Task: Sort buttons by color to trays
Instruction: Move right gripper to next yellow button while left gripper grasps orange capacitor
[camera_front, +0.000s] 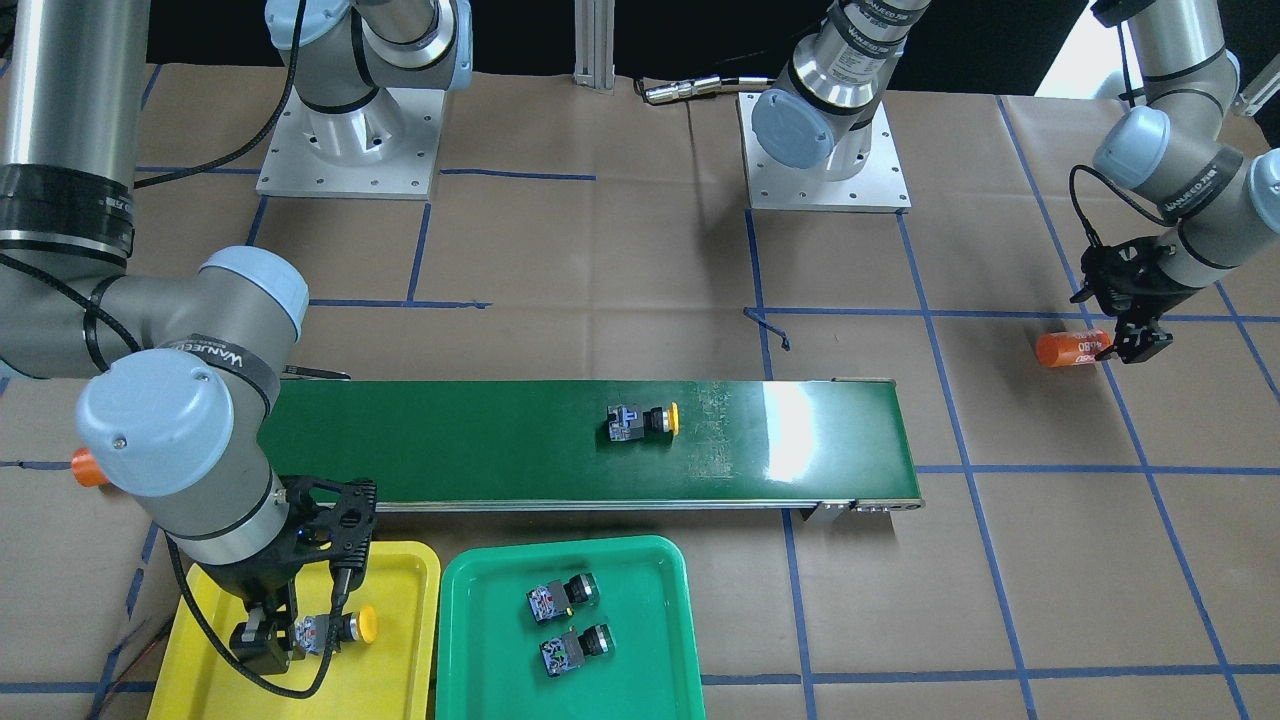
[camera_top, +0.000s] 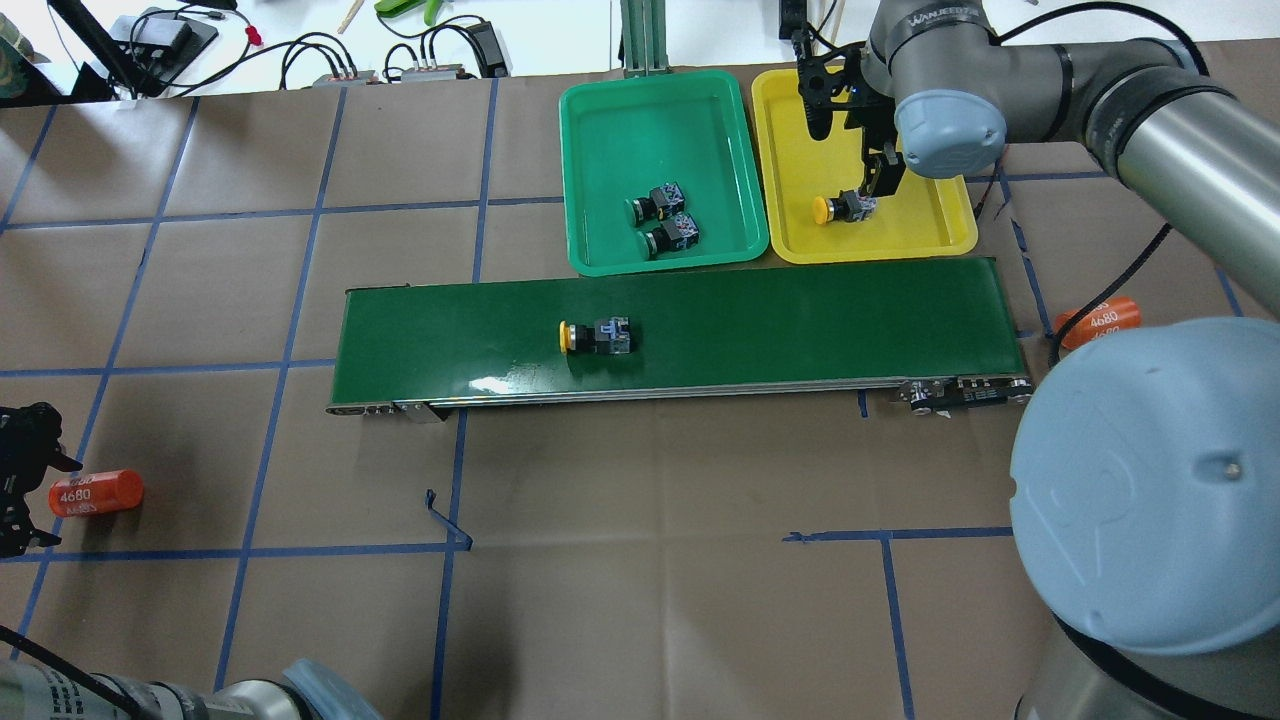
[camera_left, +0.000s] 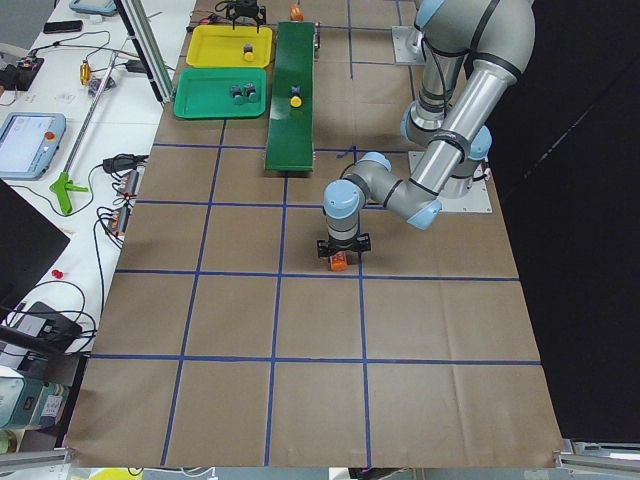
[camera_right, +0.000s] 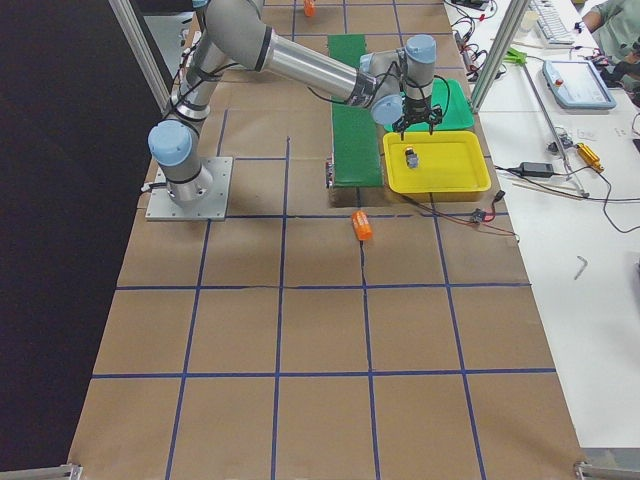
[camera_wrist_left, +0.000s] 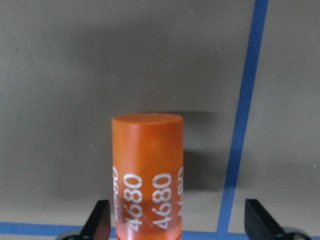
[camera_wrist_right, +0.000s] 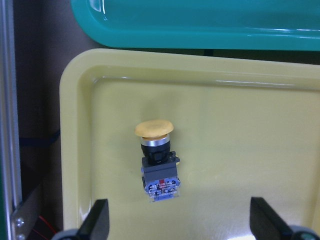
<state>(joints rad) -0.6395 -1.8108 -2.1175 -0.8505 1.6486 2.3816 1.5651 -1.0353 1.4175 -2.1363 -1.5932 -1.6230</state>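
On the bare floor of the bright yellow square plastic tray (camera_wrist_right: 250, 125) lies a push-button switch with a yellow mushroom cap and a black blocky body (camera_wrist_right: 157, 162), resting on its side. The right end effector (camera_wrist_right: 180, 222) hangs over it, released. Its two fingertips stand wide apart at the bottom edge of the wrist view, and neither touches the switch.

Just beside it, the green square plastic tray (camera_top: 620, 130) holds two dark-bodied switches (camera_top: 670, 235) close together. From overhead their caps look dark, the green hard to make out. A second yellow-capped switch (camera_top: 597, 336) lies on its side on the long dark-green conveyor belt (camera_top: 800, 320), near the belt's middle.

Well apart from all this, the left end effector (camera_wrist_left: 180, 222) is spread open about an orange plastic cylinder marked 4680 (camera_wrist_left: 147, 170) on the brown-paper worktop (camera_top: 650, 500). The cylinder sits close against one fingertip, and I cannot tell whether they touch. Its lower end is cut off in the wrist view, and the overhead view's edge crops that end effector. Another orange cylinder (camera_top: 1098, 322) shows partly behind the right arm's elbow.
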